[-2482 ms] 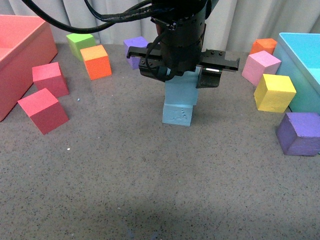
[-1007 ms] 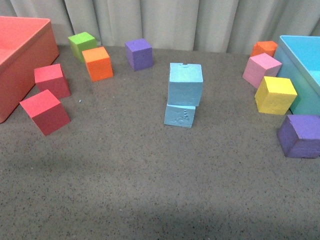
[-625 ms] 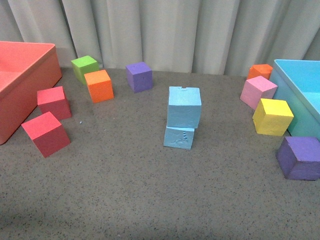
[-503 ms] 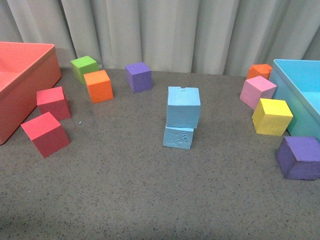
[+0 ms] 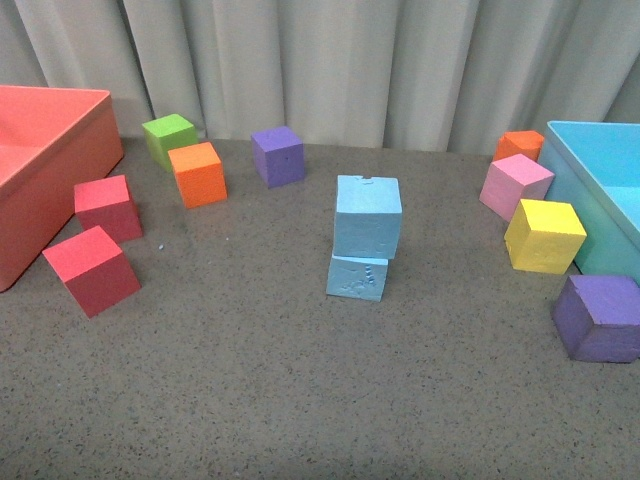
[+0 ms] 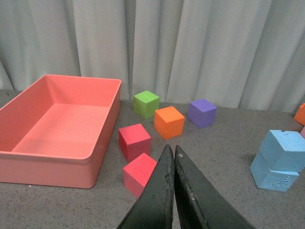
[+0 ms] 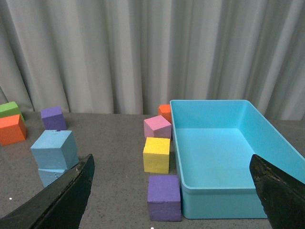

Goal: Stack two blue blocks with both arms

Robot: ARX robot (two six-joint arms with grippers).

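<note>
- Nearest, in the front view, a purple cube (image 5: 598, 316) sits at the right edge of the grey table (image 5: 300, 400), and a red cube (image 5: 91, 269) lies tilted on the left.
- Centrally, the lower blue block (image 5: 357, 276) rests on the table (embossed marks on its front face), with the upper blue block (image 5: 368, 216) stacked on it, shifted slightly right and turned a little; neither arm shows in this view.
- A second red cube (image 5: 107, 207) sits beside the red bin (image 5: 60, 150); a yellow cube (image 5: 544, 235) and a pink cube (image 5: 516, 186) stand next to the light-blue bin (image 5: 600, 180).
- Further back are two orange cubes, (image 5: 198, 174) and (image 5: 519, 145), a green cube (image 5: 169, 138) and a second purple cube (image 5: 278, 155), before the curtain (image 5: 330, 60).
- The left gripper (image 6: 172, 157) has its fingers pressed together on nothing, well apart from the stack.
- The right gripper (image 7: 171, 191) is spread wide, fingers at opposite edges, empty.
</note>
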